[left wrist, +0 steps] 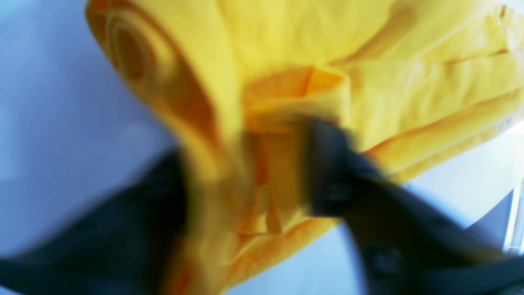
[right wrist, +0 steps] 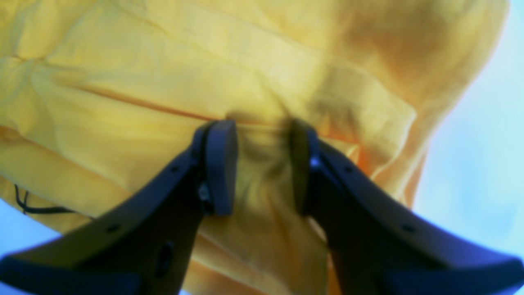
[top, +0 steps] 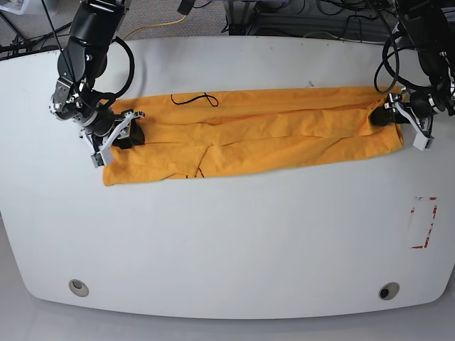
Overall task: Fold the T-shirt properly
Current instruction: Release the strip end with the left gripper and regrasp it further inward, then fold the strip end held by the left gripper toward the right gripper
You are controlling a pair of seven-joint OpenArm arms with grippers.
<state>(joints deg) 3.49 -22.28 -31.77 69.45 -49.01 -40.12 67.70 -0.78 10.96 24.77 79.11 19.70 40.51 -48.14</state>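
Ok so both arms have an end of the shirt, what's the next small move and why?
Probably carry the left gripper's end inward over the band, toward the right gripper, which holds its end in place. The T-shirt lies as a long band, the left gripper and right gripper each pinching an end, with cloth bunched between the jaws in both wrist views.

white table (top: 227, 241) | red marking (top: 424, 222) | cables (top: 298, 11), possibly bins behind
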